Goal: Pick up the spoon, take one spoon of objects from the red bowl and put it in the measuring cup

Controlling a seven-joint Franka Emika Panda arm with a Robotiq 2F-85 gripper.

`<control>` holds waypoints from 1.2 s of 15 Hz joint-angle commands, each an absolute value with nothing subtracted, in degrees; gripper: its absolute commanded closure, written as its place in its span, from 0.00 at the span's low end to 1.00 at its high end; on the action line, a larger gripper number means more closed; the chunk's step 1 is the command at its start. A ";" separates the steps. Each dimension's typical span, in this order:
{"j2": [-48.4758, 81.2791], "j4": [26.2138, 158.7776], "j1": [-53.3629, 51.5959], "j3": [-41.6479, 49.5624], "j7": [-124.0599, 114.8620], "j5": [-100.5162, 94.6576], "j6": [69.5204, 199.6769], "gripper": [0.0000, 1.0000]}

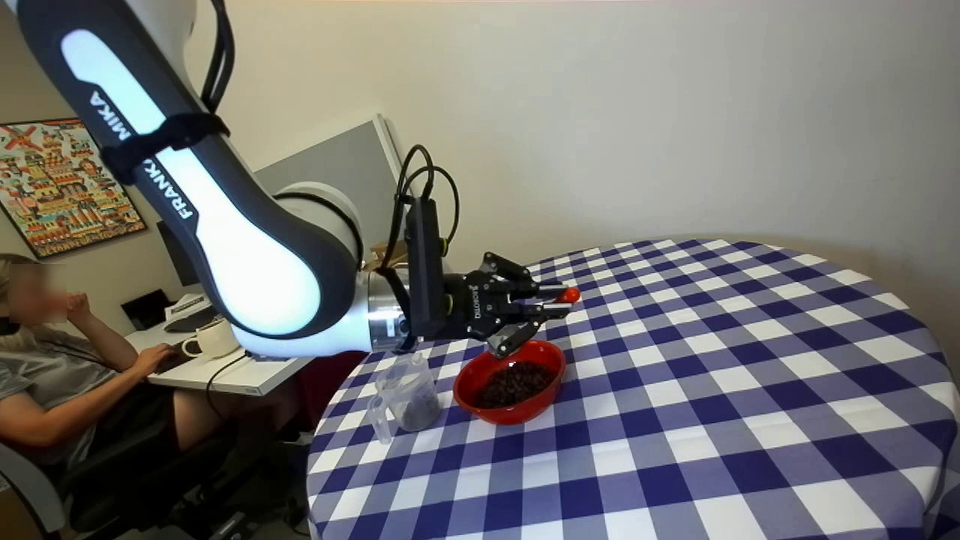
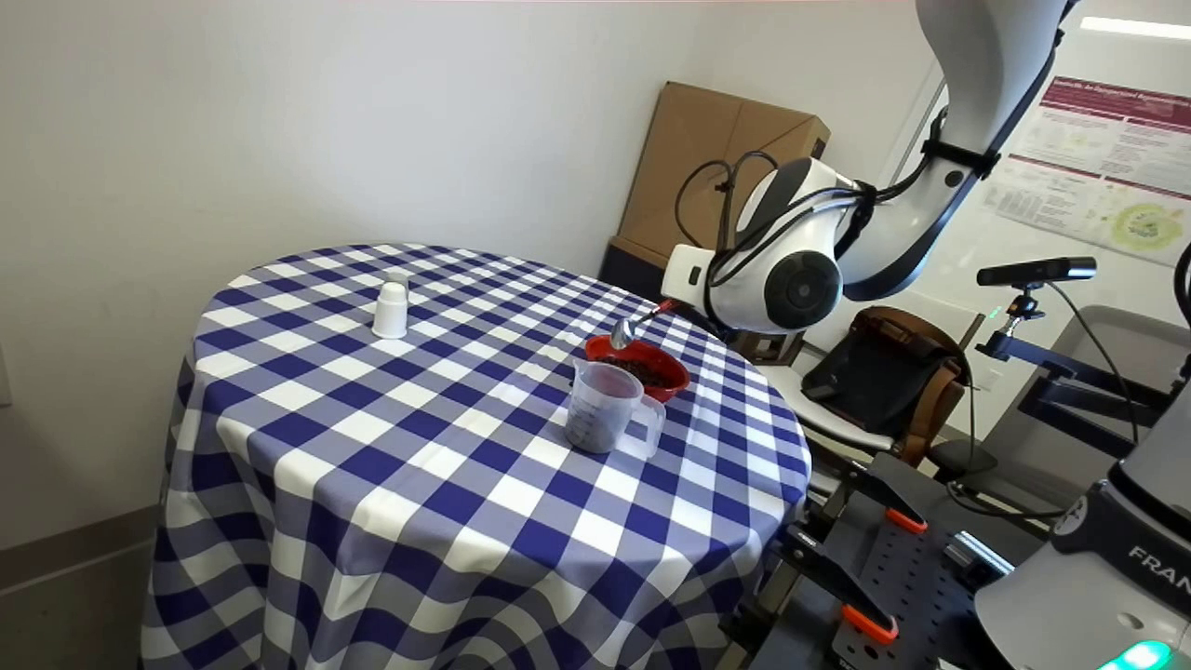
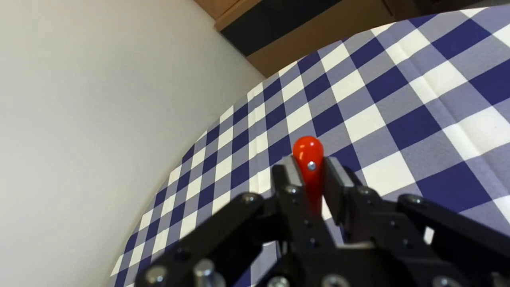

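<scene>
Wrist view: your gripper (image 3: 313, 172) pinches the spoon (image 3: 308, 150) by its handle, jaws only its width apart | in an exterior view, head (image 2: 622, 333) seemingly above bowl (image 2: 651, 352), load unclear, cup (image 2: 600, 409) just beside | pick-up done; scoop uncertain, transfer likely remaining.

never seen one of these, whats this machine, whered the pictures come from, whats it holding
This white and black jointed machine is a robot arm; the black two-finger gripper is its hand. Two pictures come from cameras outside the robot, the third from a camera on its wrist. On the blue and white checked tablecloth are a glossy round red bowl of small dark pieces, a clear plastic measuring cup and a white tapered object. The gripper holds a silvery-headed spoon by its red handle.
</scene>
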State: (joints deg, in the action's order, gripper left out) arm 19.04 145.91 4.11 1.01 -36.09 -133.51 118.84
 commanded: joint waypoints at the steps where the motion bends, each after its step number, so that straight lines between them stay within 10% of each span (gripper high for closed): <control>1: 20.54 146.34 5.41 0.20 -38.87 -132.69 114.11 0.95; 18: 21.44 137.22 -0.17 -5.62 -18.10 -68.42 106.03 0.95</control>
